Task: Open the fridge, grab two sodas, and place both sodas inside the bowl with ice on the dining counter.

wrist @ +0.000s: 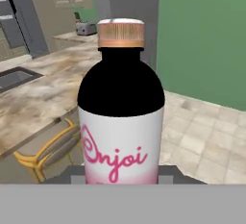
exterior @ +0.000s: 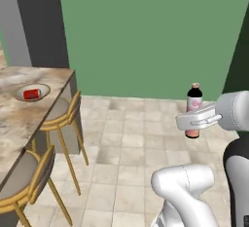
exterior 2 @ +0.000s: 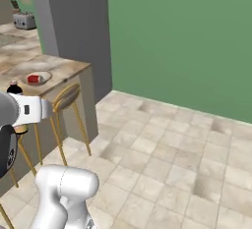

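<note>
Soda bottle (exterior: 194,110) sits upright in my gripper (exterior: 195,121), clamped around its lower body, with the dark upper half and the copper-coloured cap (wrist: 120,33) standing above my fingers. In the left base view I hold it out in the air over the tiled floor (exterior: 131,148), in front of the green wall (exterior: 151,36), well apart from the dining counter (exterior: 19,114). From my hand camera the bottle (wrist: 120,122) stands close and centred: black shoulders, a white-to-pink label with pink script lettering, and the cap on top. In the right base view just the top of the bottle (exterior 2: 14,87) peeks above my white wrist.

The tan bowl (exterior: 32,93) rests on the marbled counter near its far end, and the red can (exterior: 31,94) already lies inside it. The right base view shows the same bowl (exterior 2: 36,78) with the can (exterior 2: 33,79) in it, close to the counter's corner.

Two stools with yellow-gold frames are tucked along the counter's edge: one nearer the bowl (exterior: 61,114) and one closer to me (exterior: 24,182). A dark sink (wrist: 13,78) is set into the countertop further along, and a grey toaster (exterior 2: 24,21) stands on a far counter. A tall grey pillar (exterior 2: 74,21) rises behind the end of the counter.
</note>
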Motion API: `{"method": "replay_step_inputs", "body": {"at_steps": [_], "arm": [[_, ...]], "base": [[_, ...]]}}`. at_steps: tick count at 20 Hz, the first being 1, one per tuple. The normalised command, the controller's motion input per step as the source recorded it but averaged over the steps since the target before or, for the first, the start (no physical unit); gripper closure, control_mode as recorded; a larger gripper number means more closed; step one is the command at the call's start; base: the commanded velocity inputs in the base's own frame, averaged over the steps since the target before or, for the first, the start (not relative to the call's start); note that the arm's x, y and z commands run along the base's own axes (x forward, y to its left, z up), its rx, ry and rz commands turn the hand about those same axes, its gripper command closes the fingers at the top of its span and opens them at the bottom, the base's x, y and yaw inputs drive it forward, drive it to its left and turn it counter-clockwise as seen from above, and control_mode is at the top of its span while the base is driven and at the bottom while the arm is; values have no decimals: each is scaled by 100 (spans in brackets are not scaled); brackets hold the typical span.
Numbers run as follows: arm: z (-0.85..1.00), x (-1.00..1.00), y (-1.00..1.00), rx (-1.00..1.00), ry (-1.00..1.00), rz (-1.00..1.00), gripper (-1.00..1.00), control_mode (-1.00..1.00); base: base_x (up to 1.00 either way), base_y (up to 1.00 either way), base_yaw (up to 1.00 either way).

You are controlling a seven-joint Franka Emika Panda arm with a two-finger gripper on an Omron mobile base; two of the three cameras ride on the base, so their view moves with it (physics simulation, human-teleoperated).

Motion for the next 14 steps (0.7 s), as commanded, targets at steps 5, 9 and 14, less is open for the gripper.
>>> {"method": "replay_step_inputs", "body": {"at_steps": [5,9,14], "arm": [[0,0,0,0,0,0,100,100],[0,0,0,0,0,0,100,100],[0,0,0,0,0,0,100,100]], "base": [[96,-34,43],[93,-37,43],[87,-35,44]]}}
